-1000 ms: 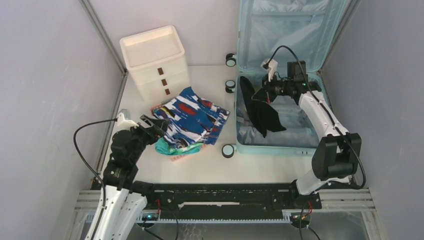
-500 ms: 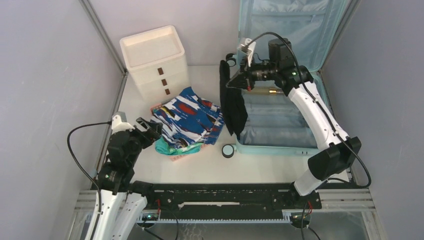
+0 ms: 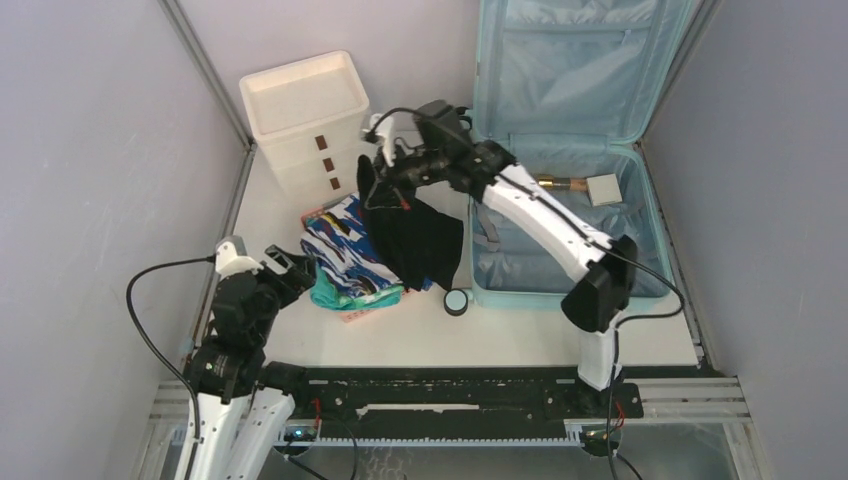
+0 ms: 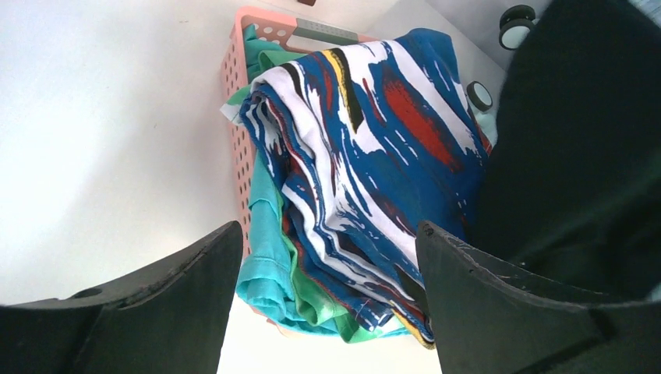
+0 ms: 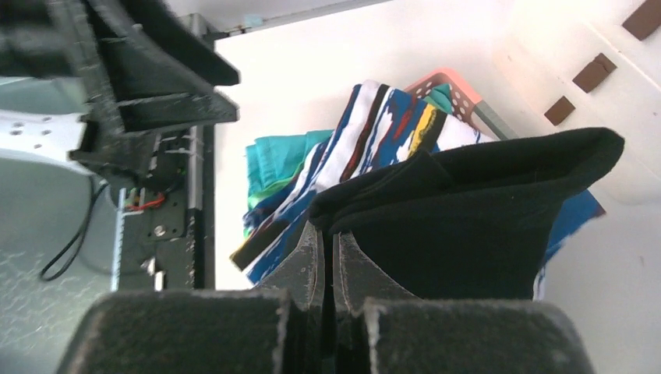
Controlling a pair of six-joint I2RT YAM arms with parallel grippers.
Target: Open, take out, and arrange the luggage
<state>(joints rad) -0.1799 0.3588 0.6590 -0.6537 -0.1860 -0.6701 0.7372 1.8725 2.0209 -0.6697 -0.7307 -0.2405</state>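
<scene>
Large pale blue hard-shell suitcase open, lid raised at the back, off to the right of the right claw. Right claw pinched together on a black fabric garment, draped down below it. Underneath: pink perforated plastic basket heaped with a blue, white and red patterned shirt over a teal cloth. White three-drawer box just left of that claw. Left claw spread wide, nothing between its fingers, facing the basket's near end.
</scene>
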